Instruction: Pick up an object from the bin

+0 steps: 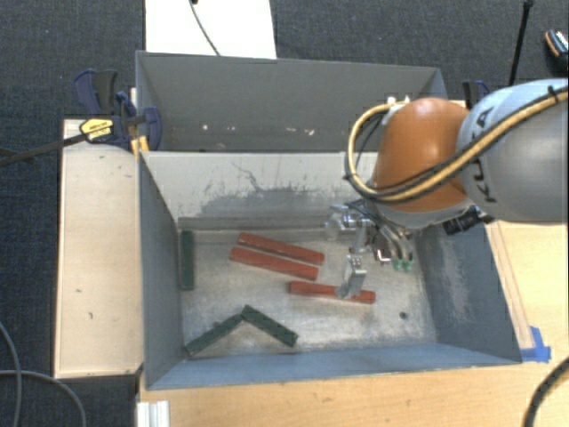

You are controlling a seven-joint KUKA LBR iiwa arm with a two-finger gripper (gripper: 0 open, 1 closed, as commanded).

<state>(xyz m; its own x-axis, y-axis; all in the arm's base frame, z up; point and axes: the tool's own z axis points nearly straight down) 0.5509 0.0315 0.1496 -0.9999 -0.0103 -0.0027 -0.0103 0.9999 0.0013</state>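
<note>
Bin [462, 283]: grey metal, sloping walls, a scuffed and speckled floor, with a few loose sticks spread thinly over it
Arm [520, 149]: grey and rounded, reaching in over the bin's right wall, a cable looped about it
Orange cover [418, 154]: smooth dome at the wrist, hanging above the right half of the bin
Green pair [267, 324]: two dark green flat sticks by the bin's near wall, left of middle, their ends meeting in a shallow V
Red-brown pair [280, 247]: two matt, square-edged sticks side by side at the middle of the bin floor, touching or nearly so, both slanting down toward the right
Lone red-brown stick [307, 288]: same make, straight and narrow, lying flat just right of the bin's middle, between the pair and the near wall
Green single [187, 259]: one dark stick lying along the bin's left wall, well apart from the rest
Jaws: low in the bin, down at the right half of the lone red-brown stick; whether they are open, closed or gripping cannot be told from this angle
Relation that matters: the stick's long axis runs left to right across the bin and the jaws come at it from above, so the stick lies directly below them and not off to a side
Judgement: a hard, slim stick like this should take a pinch across its width; gripped off-centre, the longer left end may droop
</note>
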